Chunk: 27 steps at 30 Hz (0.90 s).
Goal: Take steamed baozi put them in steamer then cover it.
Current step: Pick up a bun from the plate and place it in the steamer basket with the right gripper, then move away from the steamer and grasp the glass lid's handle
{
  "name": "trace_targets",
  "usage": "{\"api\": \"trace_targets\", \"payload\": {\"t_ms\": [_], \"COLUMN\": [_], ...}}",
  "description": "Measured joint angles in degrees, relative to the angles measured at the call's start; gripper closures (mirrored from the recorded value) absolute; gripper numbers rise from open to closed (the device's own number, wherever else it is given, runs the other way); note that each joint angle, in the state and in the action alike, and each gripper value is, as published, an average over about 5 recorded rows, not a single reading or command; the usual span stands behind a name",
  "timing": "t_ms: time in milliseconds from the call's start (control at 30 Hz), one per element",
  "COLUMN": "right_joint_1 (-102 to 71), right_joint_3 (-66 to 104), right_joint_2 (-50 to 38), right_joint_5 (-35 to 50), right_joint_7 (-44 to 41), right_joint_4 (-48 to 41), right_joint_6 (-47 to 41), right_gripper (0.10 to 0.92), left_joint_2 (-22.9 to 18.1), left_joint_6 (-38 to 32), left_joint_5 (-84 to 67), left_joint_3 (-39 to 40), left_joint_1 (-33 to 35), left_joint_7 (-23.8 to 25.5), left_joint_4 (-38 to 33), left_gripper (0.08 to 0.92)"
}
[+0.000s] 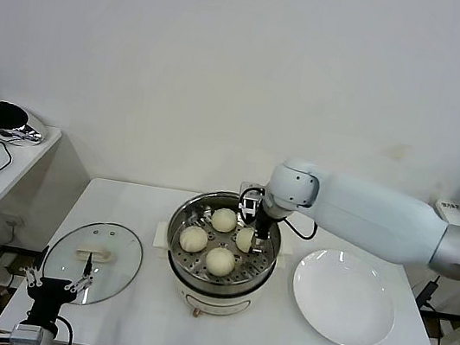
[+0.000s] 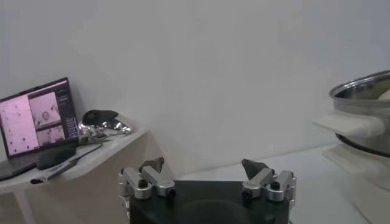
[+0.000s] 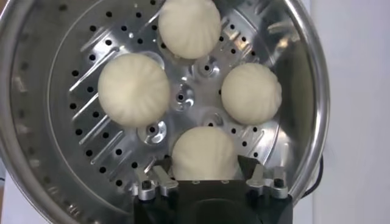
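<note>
White table (image 1: 153, 213): right end effector (image 1: 253, 245) open over baozi (image 3: 203, 153) in steamer (image 1: 184, 270); left end effector (image 2: 207, 176) open, parked.

No legible text, brand, number or sign on any object. Laptop (image 2: 38, 115) screen on the side desk (image 2: 91, 159) shows pink panels and small picture tiles; any lettering there is too small to read. Steamer (image 1: 221, 252), plate (image 1: 343, 297), lid (image 1: 93, 261): unmarked.
</note>
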Motion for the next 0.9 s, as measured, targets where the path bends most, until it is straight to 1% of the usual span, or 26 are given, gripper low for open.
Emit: {"api": "trace_targets", "payload": {"t_ms": [267, 367, 467, 567, 700, 800, 900], "right_joint_1": [-0.2, -2.1, -6.2, -13.1, -26.3, -37.7, -49.1], "right_joint_3": [3.8, 6.6, 11.3, 17.9, 29.7, 40.4, 51.7], "right_joint_2": [-5.9, -9.5, -14.0, -18.4, -22.2, -23.1, -21.8], "right_joint_5": [1.9, 3.6, 5.3, 6.2, 5.6, 3.7, 0.9], "right_joint_7": [1.4, 4.5, 9.5, 15.5, 22.8, 27.1, 30.3], "right_joint_4": [5.6, 8.8, 12.2, 15.4, 18.3, 19.7, 20.5], "right_joint_6": [1.4, 2.8, 5.3, 9.3, 16.2, 21.9, 27.9], "right_gripper": [0.203, 0.203, 0.203, 0.203, 0.203, 0.203, 0.203], "left_joint_2": [0.3, 0.3, 0.2, 0.0, -0.1, -0.3, -0.5], "left_joint_6": [0.0, -0.1, -0.1, -0.3, -0.7, -1.1, -1.5], "left_joint_5": [-0.2, -0.2, -0.2, -0.2, -0.1, 0.0, 0.4], "left_joint_3": [0.0, 0.0, 0.2, 0.4, 0.8, 1.1, 1.5], "left_joint_1": [-0.1, -0.1, -0.3, -0.4, -0.5, -0.6, -0.6], "left_joint_7": [0.0, 0.0, 0.0, 0.0, 0.0, 0.0, 0.0], "left_joint_4": [0.2, 0.3, 0.4, 0.6, 0.8, 0.7, 0.8], "left_gripper": [0.177, 0.177, 0.177, 0.177, 0.177, 0.177, 0.177]}}
